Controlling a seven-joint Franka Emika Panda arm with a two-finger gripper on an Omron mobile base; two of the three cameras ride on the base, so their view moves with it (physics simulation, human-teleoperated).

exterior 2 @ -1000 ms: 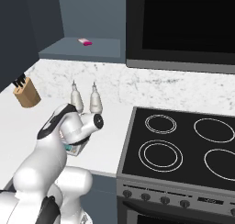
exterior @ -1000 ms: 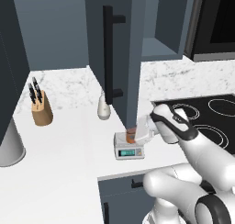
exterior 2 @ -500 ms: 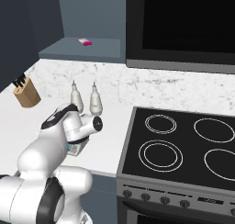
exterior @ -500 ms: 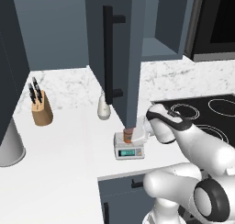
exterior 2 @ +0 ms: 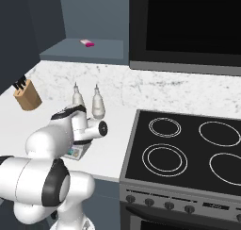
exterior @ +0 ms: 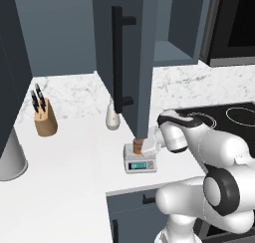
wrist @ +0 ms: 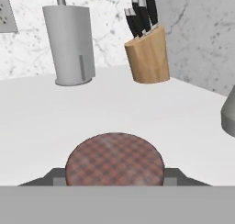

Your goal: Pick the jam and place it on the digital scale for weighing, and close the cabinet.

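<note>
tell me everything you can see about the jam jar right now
The jam is a small short cylinder with an orange-brown body and a darker lid; in the hand view the lid shows a brownish-red checked pattern. It is held upright just above the digital scale, narrower than the platform, near the counter's front edge below the open cabinet door. The tool is shut on its sides, a dark fingertip showing on either side of the lid.

The arm (exterior: 214,152) is glossy white with rounded, bulbous links, dark grey joint bands and black end caps.
</note>
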